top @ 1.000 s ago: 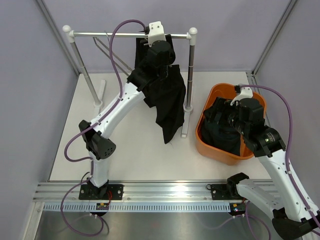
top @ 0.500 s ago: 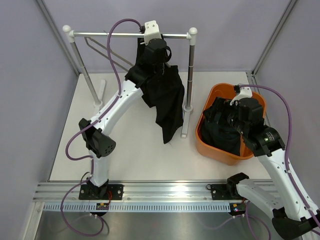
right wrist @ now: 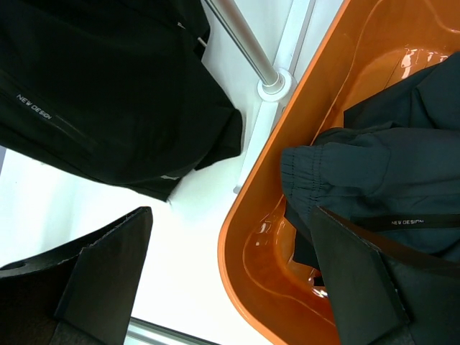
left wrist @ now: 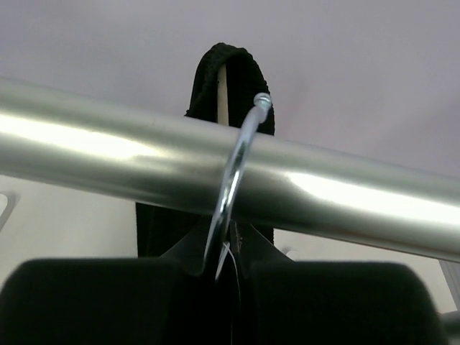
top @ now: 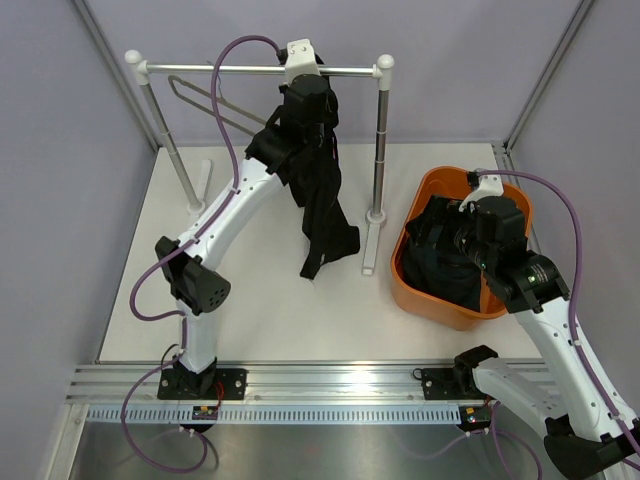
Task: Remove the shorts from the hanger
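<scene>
One pair of black shorts (top: 320, 205) hangs limp on a hanger under the rack's rail (top: 220, 70). The hanger's wire hook (left wrist: 241, 165) curls over the rail (left wrist: 108, 154), and my left gripper (top: 305, 95) is just below it. In the left wrist view my left gripper (left wrist: 226, 269) is shut on the hook's stem, with black fabric close around it. A second dark pair of shorts (top: 450, 255) lies in the orange tub (top: 440, 310). My right gripper (right wrist: 230, 280) stands open over the tub's left rim (right wrist: 251, 237), holding nothing. The hanging shorts (right wrist: 108, 86) show at that view's upper left.
The rack has a left post (top: 170, 150) and a right post (top: 380, 140) on a white foot (top: 370, 245), close beside the tub. A bare wire hanger (top: 200, 95) hangs at the rail's left. Grey walls enclose the white table on three sides.
My left gripper closed on the hanger's hook. The hanging shorts swung left and bunched narrower. The right arm stayed still.
</scene>
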Tool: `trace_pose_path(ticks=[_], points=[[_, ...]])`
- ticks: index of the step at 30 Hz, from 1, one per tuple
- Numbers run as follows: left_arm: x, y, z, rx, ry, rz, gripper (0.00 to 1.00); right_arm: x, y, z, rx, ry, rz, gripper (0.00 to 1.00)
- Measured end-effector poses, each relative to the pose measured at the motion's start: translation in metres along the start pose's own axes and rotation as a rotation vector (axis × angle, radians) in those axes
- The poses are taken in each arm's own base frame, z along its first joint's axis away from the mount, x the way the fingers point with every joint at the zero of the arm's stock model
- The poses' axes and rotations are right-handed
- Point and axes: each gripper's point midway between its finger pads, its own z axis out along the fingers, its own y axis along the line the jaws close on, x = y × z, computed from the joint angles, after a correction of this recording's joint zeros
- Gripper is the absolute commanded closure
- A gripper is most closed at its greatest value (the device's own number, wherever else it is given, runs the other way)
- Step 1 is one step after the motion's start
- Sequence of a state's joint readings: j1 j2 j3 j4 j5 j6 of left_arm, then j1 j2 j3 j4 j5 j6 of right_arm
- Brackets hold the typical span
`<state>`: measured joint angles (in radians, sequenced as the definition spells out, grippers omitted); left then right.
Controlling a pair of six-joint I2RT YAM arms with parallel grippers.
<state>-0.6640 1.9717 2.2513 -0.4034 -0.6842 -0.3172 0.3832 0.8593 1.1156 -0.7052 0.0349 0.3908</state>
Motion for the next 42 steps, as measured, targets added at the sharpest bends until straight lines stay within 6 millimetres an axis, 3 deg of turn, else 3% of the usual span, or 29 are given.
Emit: trace_pose_path(ticks=[7,13,24,28,35,42], points=[[-0.001,0.0,-0.002,0.043,0.019,0.052,1.0,0.001,-0.001,0.0,0.001,0.001,0.0,0.01],[-0.002,0.001,-0.016,0.11,0.068,0.14,1.0,0.001,-0.001,0.0,0.001,0.001,0.0,0.01],[-0.045,0.01,-0.074,0.245,0.082,0.186,1.0,0.002,-0.001,0.004,0.006,0.008,0.0,0.01],[-0.05,0.012,-0.09,0.289,0.098,0.2,1.0,0.001,-0.002,0.005,0.014,0.007,-0.001,0.01],[-0.021,0.021,-0.111,0.344,0.213,0.249,1.0,-0.004,0.001,0.004,0.006,-0.003,-0.007,0.01],[0.012,0.046,-0.144,0.353,0.321,0.289,1.0,-0.011,0.013,0.006,-0.044,0.003,-0.02,0.05]])
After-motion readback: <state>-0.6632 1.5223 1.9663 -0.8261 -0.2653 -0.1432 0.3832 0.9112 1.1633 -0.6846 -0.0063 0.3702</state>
